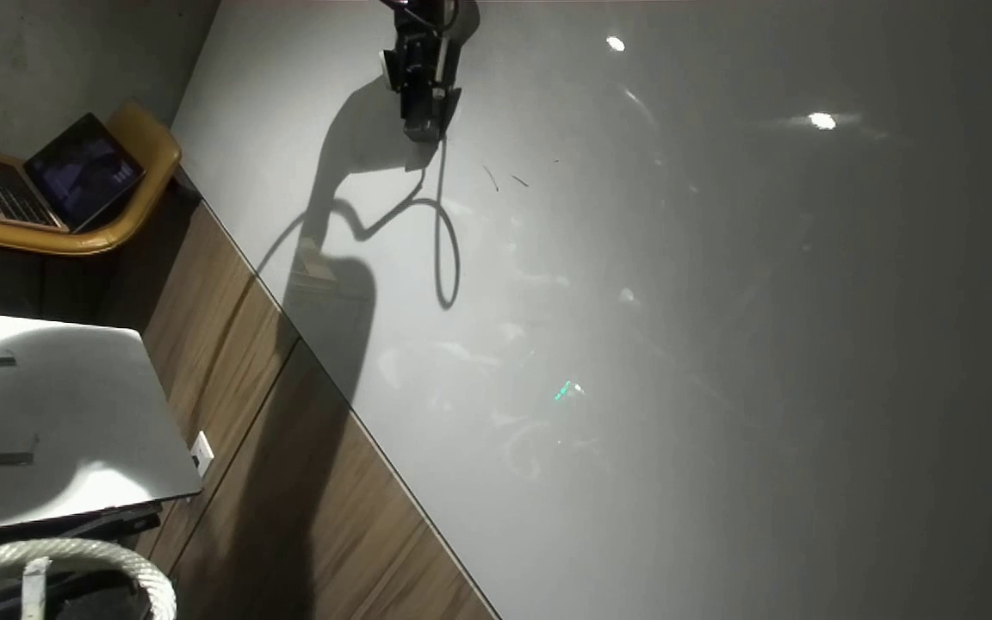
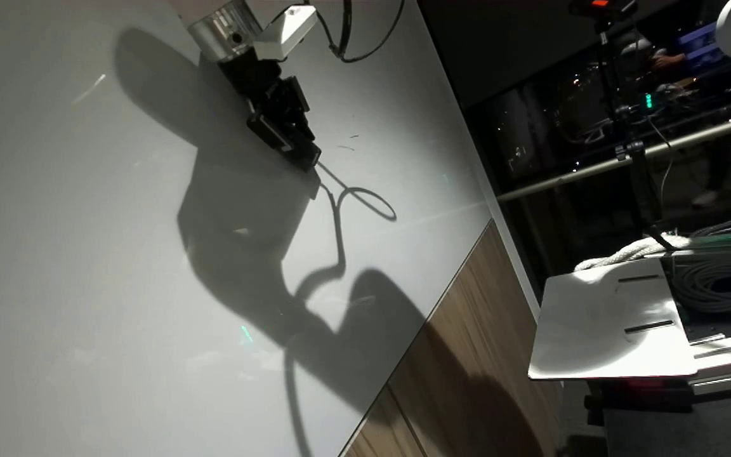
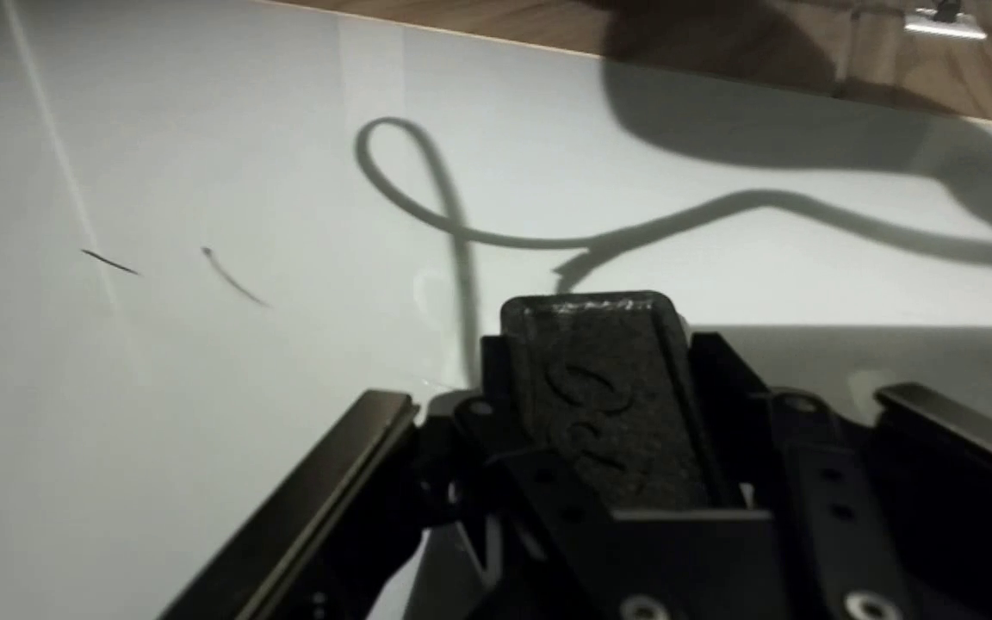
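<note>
- The gripper (image 3: 604,370) pinches a dark block (image 3: 608,413): its fingers (image 3: 724,387) press in from both sides, and curved lines show on the face turned to the wrist view.
- The block is at the end of the arm, close to a glossy white surface (image 3: 203,387) — in both exterior views the gripper's tip and the edge of its shadow (image 2: 238,209) nearly meet.
- Whether the block touches that surface I cannot tell; against the black gripper it blends in from outside.
- Off to one side of the block, well apart from it, are a short straight mark (image 3: 112,262) and a fainter curved mark (image 3: 231,280).
- The step in hand, judged from the pose, is bringing the held block near the surface; the grasp itself looks done.
- Any move from here would call for a firm, even pinch and fine control of the gap — quick travel might knock or twist the block.
- A dark cable (image 2: 346,32) loops beside the wrist and would need slack.
- A wooden panel (image 2: 486,285) borders the white surface.
</note>
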Motion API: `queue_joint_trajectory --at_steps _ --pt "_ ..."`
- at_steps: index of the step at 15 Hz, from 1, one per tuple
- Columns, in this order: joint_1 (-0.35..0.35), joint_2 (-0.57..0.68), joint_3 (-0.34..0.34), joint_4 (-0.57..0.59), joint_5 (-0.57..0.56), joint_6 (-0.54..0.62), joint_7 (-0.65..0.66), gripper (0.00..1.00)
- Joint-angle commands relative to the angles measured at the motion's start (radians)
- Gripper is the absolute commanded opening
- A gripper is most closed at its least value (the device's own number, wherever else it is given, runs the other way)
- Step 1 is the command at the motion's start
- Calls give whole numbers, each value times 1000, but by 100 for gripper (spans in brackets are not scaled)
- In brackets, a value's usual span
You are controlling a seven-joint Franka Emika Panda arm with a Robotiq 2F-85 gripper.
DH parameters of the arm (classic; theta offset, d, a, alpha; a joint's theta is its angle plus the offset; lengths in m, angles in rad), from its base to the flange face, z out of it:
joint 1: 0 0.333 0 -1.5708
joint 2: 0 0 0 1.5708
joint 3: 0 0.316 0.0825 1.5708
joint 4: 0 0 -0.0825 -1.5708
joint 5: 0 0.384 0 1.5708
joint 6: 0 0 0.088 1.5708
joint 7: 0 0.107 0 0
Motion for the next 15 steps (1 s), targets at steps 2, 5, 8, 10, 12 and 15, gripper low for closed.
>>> queue_joint_trajectory --at_steps 2,5,8,10,12,15 --pt "-126 -158 -76 -257 30 163 9 39" --pt "-235 -226 -104 -417 64 302 15 39" --pt "-304 -244 -122 -510 78 406 18 39" --pt "-332 -252 -127 -545 86 456 17 39" --pt "-345 -263 -126 -562 88 488 20 39" --pt "-343 -298 -114 -526 87 499 16 39"
